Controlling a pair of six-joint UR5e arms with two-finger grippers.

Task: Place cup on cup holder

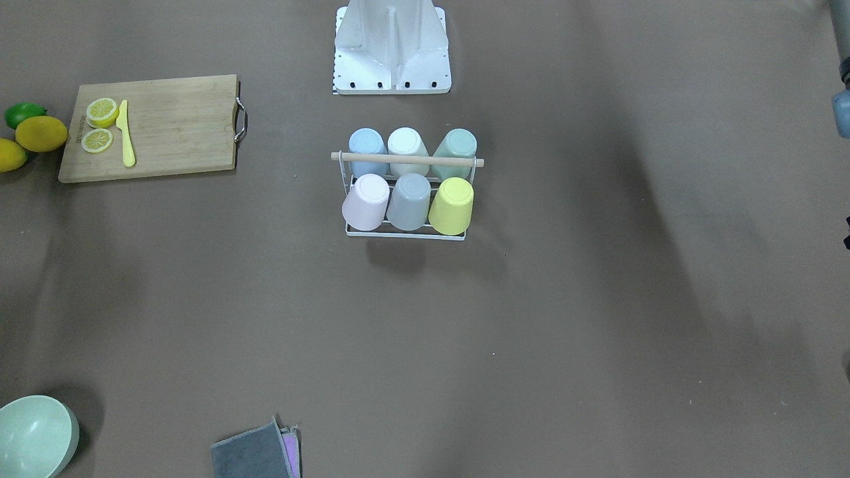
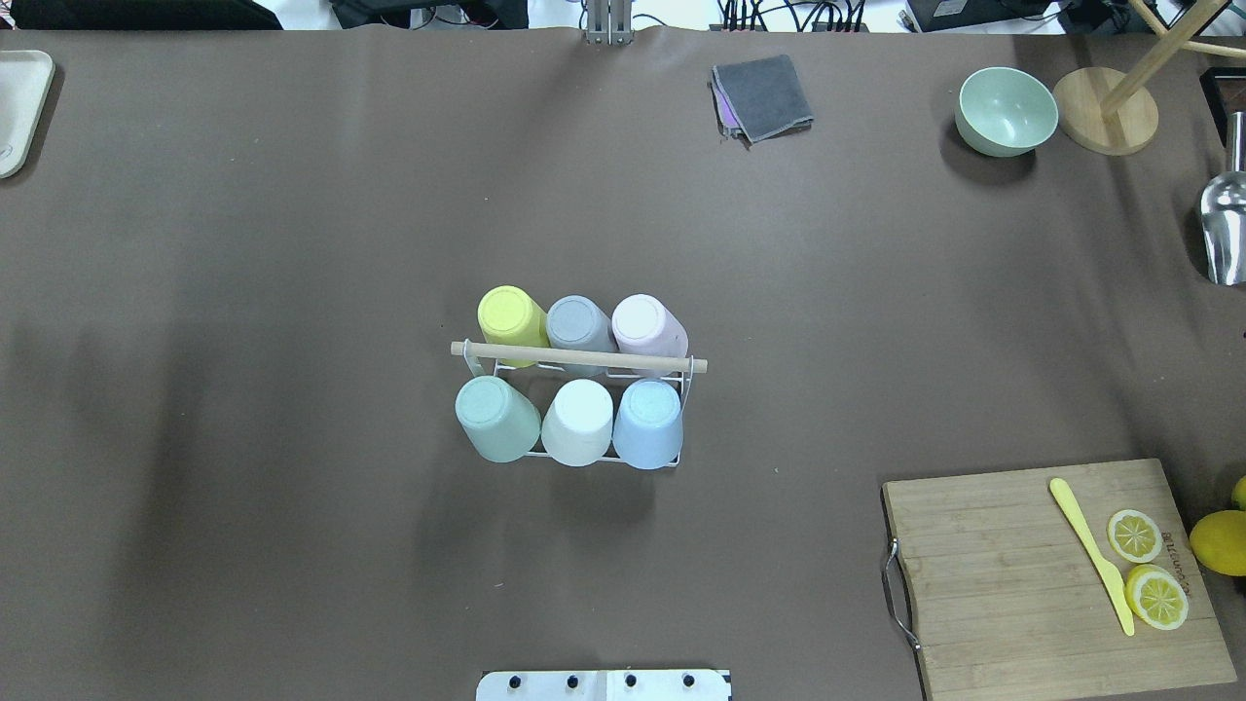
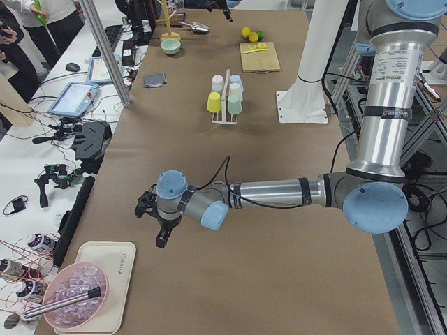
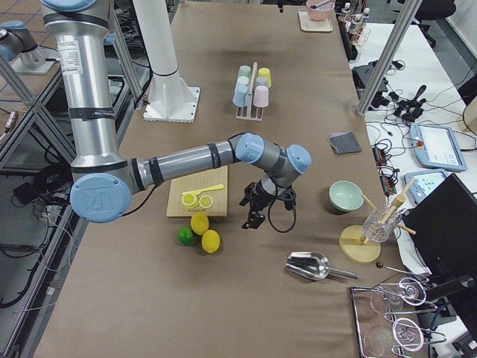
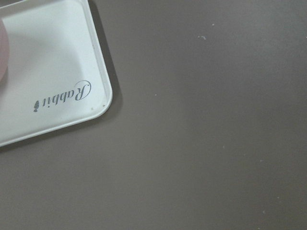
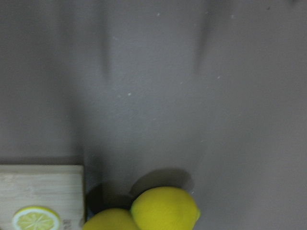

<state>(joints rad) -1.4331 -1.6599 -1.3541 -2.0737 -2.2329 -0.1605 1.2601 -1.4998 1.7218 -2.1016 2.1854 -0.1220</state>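
The cup holder (image 2: pixel 579 357) is a white wire rack with a wooden rod handle, standing mid-table; it also shows in the front view (image 1: pixel 407 159). Several cups sit upside down on its prongs: yellow (image 2: pixel 508 319), grey (image 2: pixel 579 324) and pink (image 2: pixel 647 326) in the far row, green (image 2: pixel 494 419), white (image 2: pixel 578 422) and blue (image 2: pixel 649 424) in the near row. My left gripper (image 3: pixel 156 225) hangs near the table's left end by a white tray. My right gripper (image 4: pixel 253 212) hangs by the lemons. Both show only in side views, and both are open.
A wooden cutting board (image 2: pixel 1003 584) with lemon slices and a yellow knife (image 2: pixel 1090 555) lies at the near right, lemons (image 6: pixel 165 208) beside it. A green bowl (image 2: pixel 1006 110), a grey cloth (image 2: pixel 764 94), a metal scoop (image 2: pixel 1225 229) and a white tray (image 5: pixel 48 96) lie around.
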